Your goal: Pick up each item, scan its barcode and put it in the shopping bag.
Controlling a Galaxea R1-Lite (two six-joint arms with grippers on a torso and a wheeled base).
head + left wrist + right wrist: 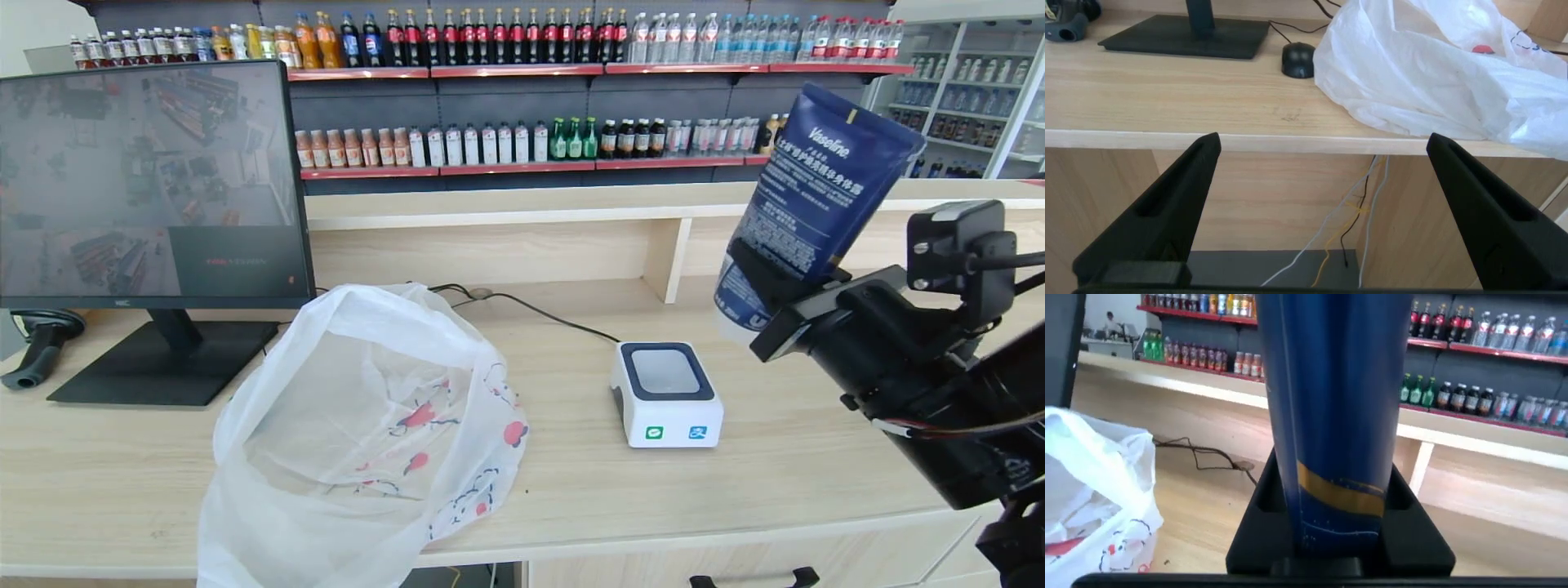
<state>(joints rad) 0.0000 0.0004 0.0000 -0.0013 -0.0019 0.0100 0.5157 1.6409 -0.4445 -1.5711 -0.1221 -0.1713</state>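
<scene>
My right gripper [780,306] is shut on a dark blue lotion tube [808,204], held tilted in the air at the right, above and to the right of the white barcode scanner [665,394]. In the right wrist view the blue tube [1331,400] stands between the black fingers [1261,498]. The white shopping bag [367,425] with red print lies open-mouthed on the counter left of the scanner. My left gripper [1323,204] is open in front of the counter's front edge, facing the bag [1437,65].
A monitor [151,188] on a black stand is at the back left, with a handheld scanner [37,343] beside it. A black mouse [1298,60] lies near the bag. A cable runs to the barcode scanner. Shelves of bottles stand behind the raised wooden counter ledge [522,204].
</scene>
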